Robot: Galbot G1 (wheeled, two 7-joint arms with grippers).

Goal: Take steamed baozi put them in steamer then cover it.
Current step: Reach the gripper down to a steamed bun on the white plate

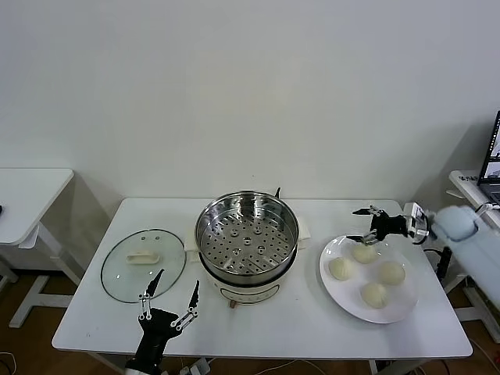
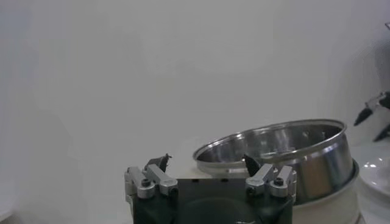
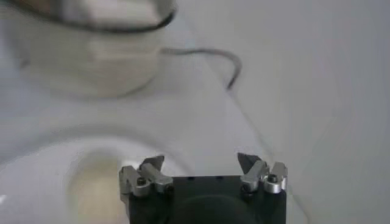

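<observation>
Four cream-white baozi lie on a white plate (image 1: 344,293) at the right: one at the back (image 1: 365,253), one at the left (image 1: 341,269), one at the right (image 1: 392,272), one at the front (image 1: 374,294). The steel steamer (image 1: 247,234) stands at the table's middle, its perforated tray bare; it also shows in the left wrist view (image 2: 286,152). The glass cover (image 1: 144,264) lies flat on the table left of it. My right gripper (image 1: 361,226) is open, just above the back baozi, which shows in the right wrist view (image 3: 97,182). My left gripper (image 1: 172,297) is open and empty at the front edge.
A black power cord (image 3: 213,58) runs behind the steamer's white base (image 3: 91,61). A second white table (image 1: 31,195) stands at the far left, and a laptop (image 1: 492,160) sits on a stand at the far right.
</observation>
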